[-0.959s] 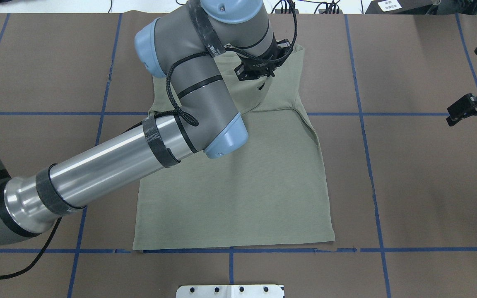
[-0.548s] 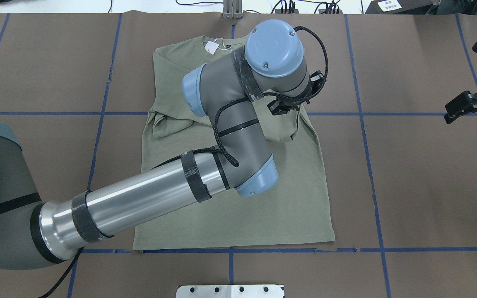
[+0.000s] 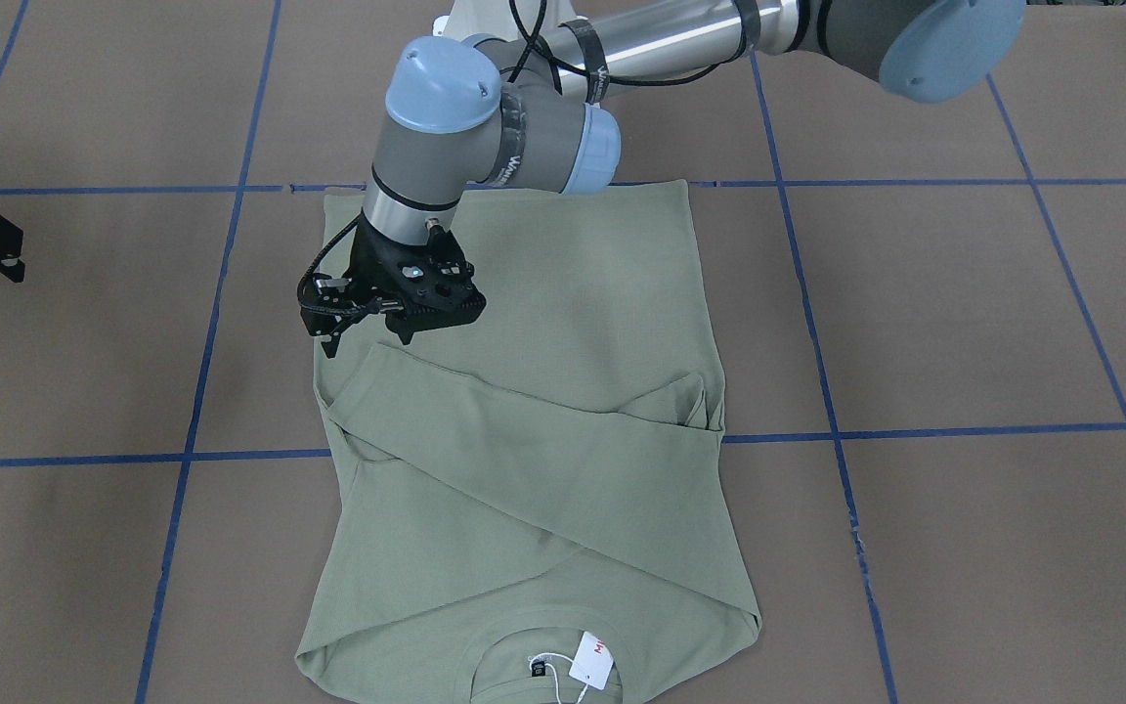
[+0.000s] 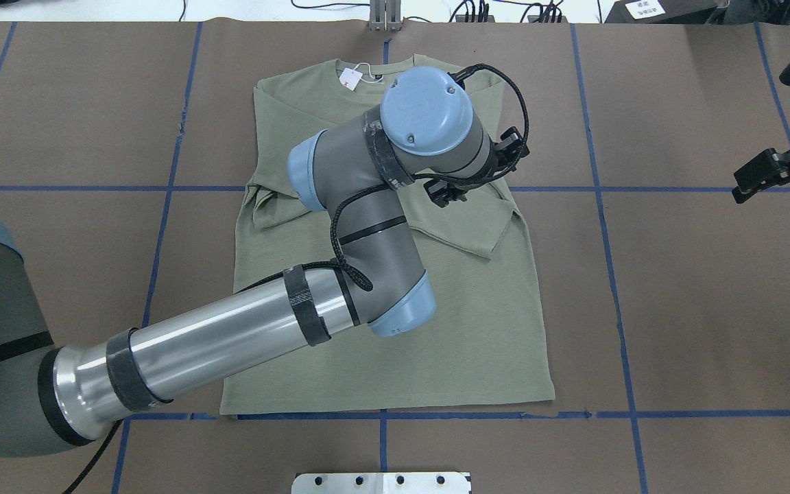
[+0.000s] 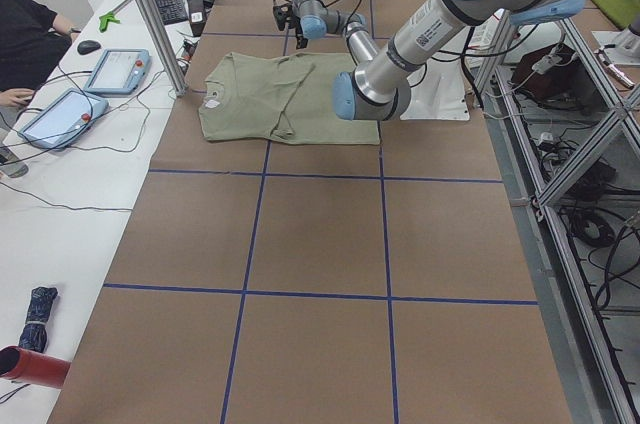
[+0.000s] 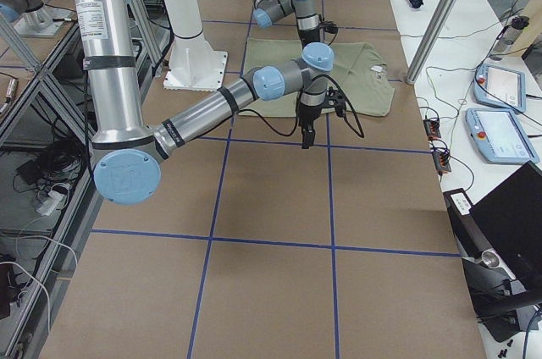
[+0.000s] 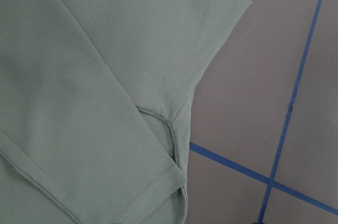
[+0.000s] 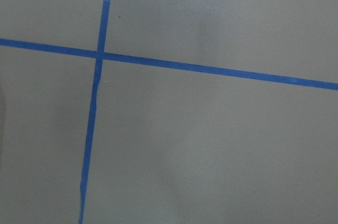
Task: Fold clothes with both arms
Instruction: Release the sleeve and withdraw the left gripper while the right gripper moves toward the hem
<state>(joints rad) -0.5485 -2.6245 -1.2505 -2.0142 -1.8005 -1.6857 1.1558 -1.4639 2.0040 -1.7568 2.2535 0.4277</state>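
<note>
The left pincer [image 3: 368, 339] hangs with its jaws apart and nothing between them, over the shirt's [image 3: 563, 293] edge on the robot's right side. Just beside its fingertips lies the cuff end of one sleeve [image 3: 524, 460], which runs on a slant across the chest from the opposite shoulder. The other sleeve is folded in beneath it, and only its upper part by the shoulder and its cuff [image 3: 700, 401] at the far edge show. The shirt lies flat on the brown table [image 3: 964, 313], hem toward the robot's base and collar away from it, with a white hang tag [image 3: 590, 661] at the neck. Blue tape lines [image 3: 915, 430] mark the table into squares. The right pincer [image 4: 755, 177] hovers well apart from the shirt, over bare table near a crossing of tape lines; its jaws are wide apart
</note>
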